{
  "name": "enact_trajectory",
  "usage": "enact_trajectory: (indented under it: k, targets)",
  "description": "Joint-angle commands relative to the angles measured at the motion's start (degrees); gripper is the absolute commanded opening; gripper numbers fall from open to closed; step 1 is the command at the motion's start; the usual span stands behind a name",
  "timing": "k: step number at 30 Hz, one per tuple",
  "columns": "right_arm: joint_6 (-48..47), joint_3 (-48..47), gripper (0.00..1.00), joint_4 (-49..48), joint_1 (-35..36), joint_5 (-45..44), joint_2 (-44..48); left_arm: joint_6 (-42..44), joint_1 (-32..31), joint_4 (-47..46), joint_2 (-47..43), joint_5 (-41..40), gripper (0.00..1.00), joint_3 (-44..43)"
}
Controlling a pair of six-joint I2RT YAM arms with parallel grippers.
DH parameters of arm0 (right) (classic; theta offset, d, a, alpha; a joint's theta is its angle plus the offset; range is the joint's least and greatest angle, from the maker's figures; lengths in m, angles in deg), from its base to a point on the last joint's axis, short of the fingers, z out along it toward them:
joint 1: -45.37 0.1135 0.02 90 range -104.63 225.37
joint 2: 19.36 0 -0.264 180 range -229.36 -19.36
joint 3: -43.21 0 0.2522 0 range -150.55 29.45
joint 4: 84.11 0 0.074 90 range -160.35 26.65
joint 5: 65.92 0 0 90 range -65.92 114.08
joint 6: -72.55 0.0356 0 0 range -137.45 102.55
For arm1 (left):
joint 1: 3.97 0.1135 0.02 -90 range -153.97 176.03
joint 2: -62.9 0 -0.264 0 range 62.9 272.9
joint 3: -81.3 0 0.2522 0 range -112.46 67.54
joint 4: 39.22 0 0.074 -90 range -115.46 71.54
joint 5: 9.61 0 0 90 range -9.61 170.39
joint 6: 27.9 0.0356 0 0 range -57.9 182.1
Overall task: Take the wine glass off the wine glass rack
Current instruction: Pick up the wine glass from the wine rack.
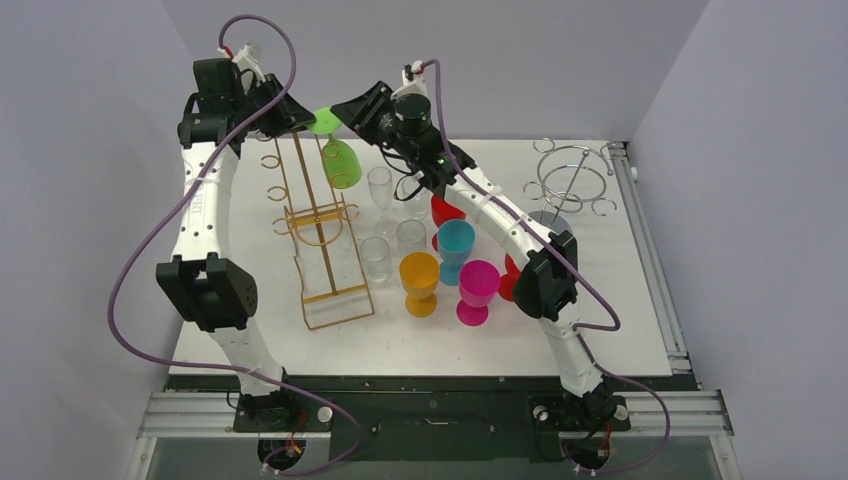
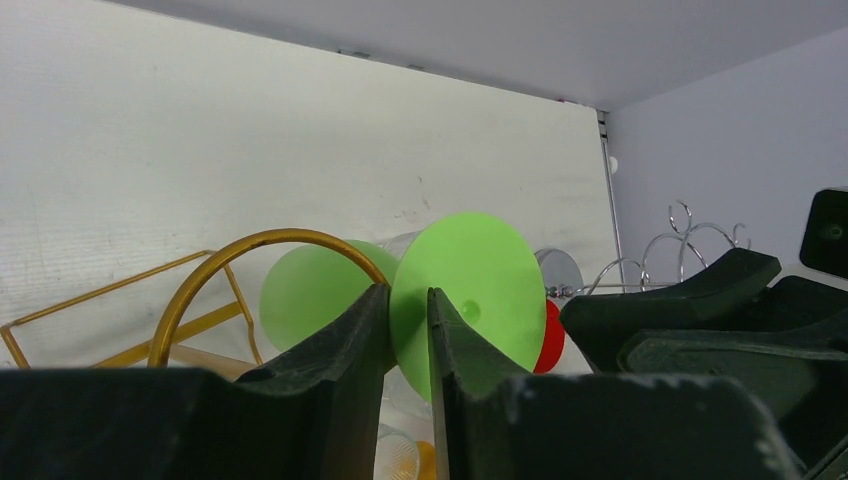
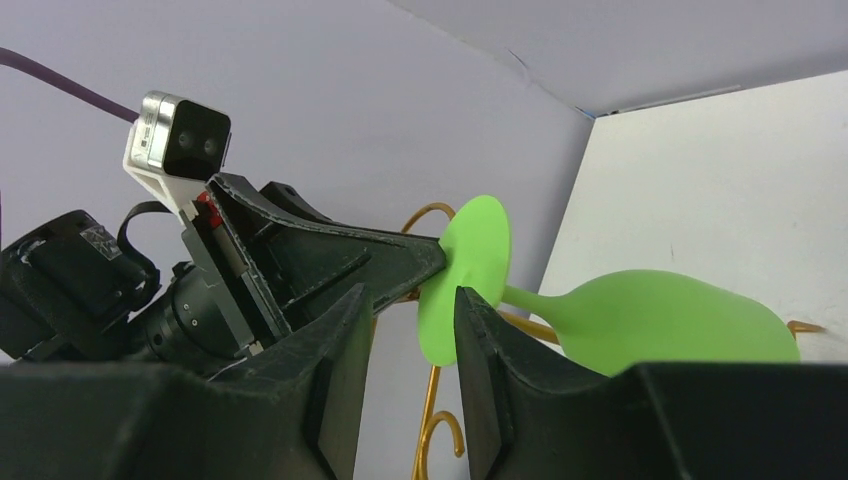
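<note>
The white worktop is matte and faintly scuffed. It carries the gold wire rack, a thin lacquered frame with open hoops along its rails. The green wine glass hangs at the rack's far end, well above the worktop. It is smooth, slightly translucent plastic, with a rounded bowl and a slim stem. Its foot is a flat round disc. The left claw is clenched on the rim of that foot, its dark, grainy fingers pinching the disc from both faces. The right claw is partly closed, its jaws standing apart with the lower edge of the foot between or just beyond their tips. I cannot tell whether either tip touches it. A gold hoop arcs between bowl and foot, so the stem is probably not yet out of its slot. To free it well, the glass should slide along the line of the hoop's opening rather than be lifted against the wire. A slick disc held only at its edge can pivot or slip. Bringing the right claw gently onto the foot or stem before pulling would steady the bowl's weight and spare the light rack from being dragged.
</note>
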Motion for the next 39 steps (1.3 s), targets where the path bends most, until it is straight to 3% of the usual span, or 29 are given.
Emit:
enact_trajectory:
  k: [1, 8, 23, 39]
  targets:
    - [1.8, -3.0, 0.31, -4.2, 0.5, -1.4, -1.8, 1.5, -0.8, 5.4, -1.0, 1.6, 0.18, 2.4]
    - [2.4, -0.6, 0.29, -4.0, 0.5, -2.1, -1.2, 1.4, -0.9, 5.3, -1.3, 1.8, 0.18, 2.7]
    - [0.9, 4.1, 0.35, -4.8, 0.2, -4.1, 4.8, 1.4, -0.8, 5.4, -1.0, 1.7, 0.18, 2.5]
    - [1.4, 8.9, 0.34, -4.8, -0.3, -6.1, 7.9, 1.5, -0.6, 5.3, -0.6, 1.6, 0.12, 2.5]
